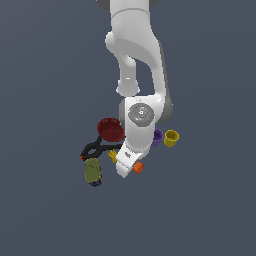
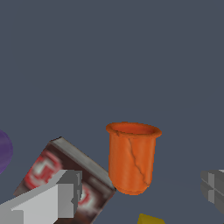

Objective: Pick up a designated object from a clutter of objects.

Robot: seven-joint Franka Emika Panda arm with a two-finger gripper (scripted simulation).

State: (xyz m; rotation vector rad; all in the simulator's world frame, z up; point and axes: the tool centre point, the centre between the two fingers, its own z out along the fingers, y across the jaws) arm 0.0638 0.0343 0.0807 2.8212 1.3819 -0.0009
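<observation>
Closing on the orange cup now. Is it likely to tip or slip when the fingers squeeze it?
The orange cup looks hollow and thin-walled, so probably light and easy to nudge. It tapers to a narrow base, so an off-centre push may tip it toward the dark red box. The open gripper straddles it; smooth tapered walls could slip upward.

I work in a simulated scene, not any real room. The floor [image 1: 45, 210] under me is one flat slate-grey plane with no edges, corners, walls or furniture to be seen in either view. My arm [image 1: 137, 60] is smooth, evenly lit white with no wear. The things lying near me are plain rendered shapes in flat colours: a red bowl [image 1: 110, 129], a yellow cup [image 1: 171, 138], a can [image 1: 93, 171]. In my wrist view the orange cup [image 2: 131, 158] shows a seam in its texture, and the box [image 2: 65, 175] beside it has a blurred printed label.
</observation>
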